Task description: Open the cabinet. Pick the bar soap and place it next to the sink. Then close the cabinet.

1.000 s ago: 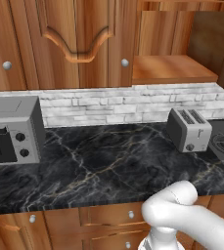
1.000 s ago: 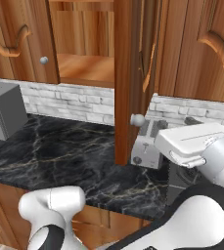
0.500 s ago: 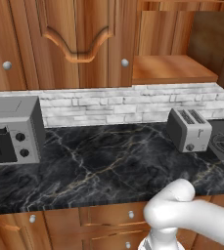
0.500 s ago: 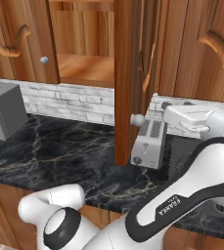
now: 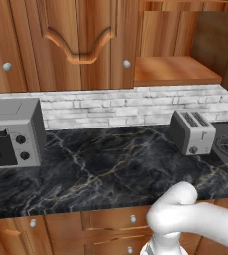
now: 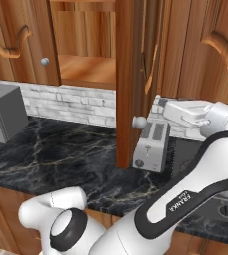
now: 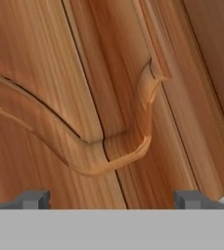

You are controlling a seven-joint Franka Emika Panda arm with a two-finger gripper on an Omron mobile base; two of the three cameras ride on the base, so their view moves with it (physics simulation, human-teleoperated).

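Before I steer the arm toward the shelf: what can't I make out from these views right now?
- Bar soap: not seen on the visible part of the cabinet shelf; the open door hides its right part in the right base view.
- Sink: cut off by the frame edges.
- Fingers: only the tips show in the hand view.

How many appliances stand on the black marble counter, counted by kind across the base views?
Microwave: 1
Toaster: 1
Total: 2
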